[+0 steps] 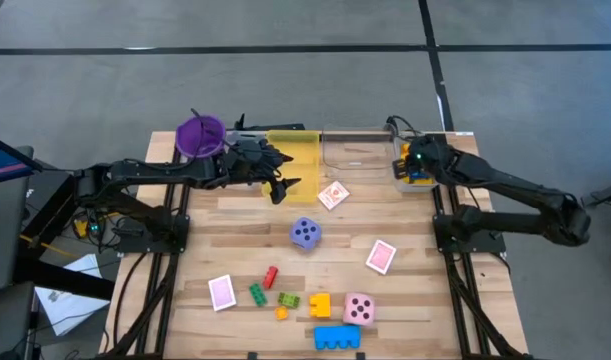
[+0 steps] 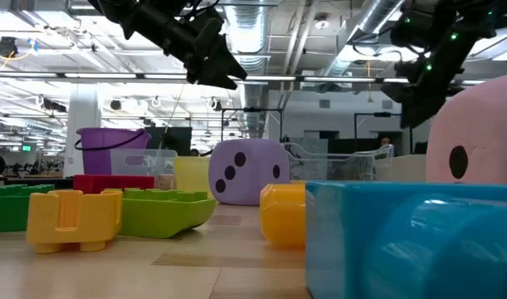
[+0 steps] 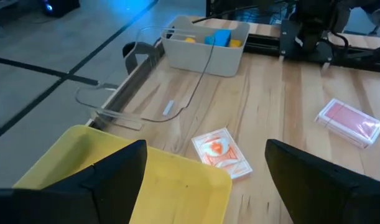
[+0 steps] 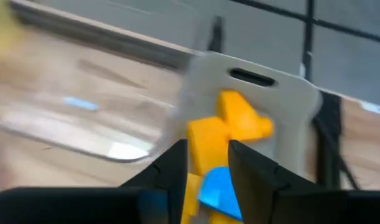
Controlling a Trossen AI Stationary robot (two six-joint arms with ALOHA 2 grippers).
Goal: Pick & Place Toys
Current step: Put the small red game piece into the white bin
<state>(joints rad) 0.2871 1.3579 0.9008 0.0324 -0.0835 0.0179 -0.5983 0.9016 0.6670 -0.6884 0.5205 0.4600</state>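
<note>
At the table's two o'clock corner, the right gripper (image 1: 413, 160) hangs over a small white bin (image 1: 402, 176) that already holds yellow and blue bricks (image 4: 224, 134); in the right wrist view its two dark fingers (image 4: 171, 165) stand a narrow gap apart with the yellow brick showing between and just beyond them, and whether they touch it cannot be told. Toward twelve o'clock, the left gripper (image 1: 280, 185) hovers above the near edge of the yellow bin (image 1: 297, 158), its fingers (image 3: 115, 171) spread wide and holding nothing. A face-up playing card (image 1: 333, 195) lies just beside that gripper at its three o'clock side, on the bare wood in front of the clear bin (image 1: 357, 148). The purple cup (image 1: 199, 136) stands at eleven o'clock, close to the left arm. The purple die (image 1: 305, 233) sits near the table's centre, well below the left gripper. A pink-backed card (image 1: 381, 256) lies toward four o'clock, and another pink-backed card (image 1: 221, 292) toward seven o'clock. Along the six o'clock edge sit the red brick (image 1: 271, 276), two green bricks (image 1: 257, 294), a small orange brick (image 1: 281, 313), a yellow brick (image 1: 320, 305), the pink die (image 1: 359, 309) and a large blue brick (image 1: 337, 337), all well apart from both grippers.
</note>
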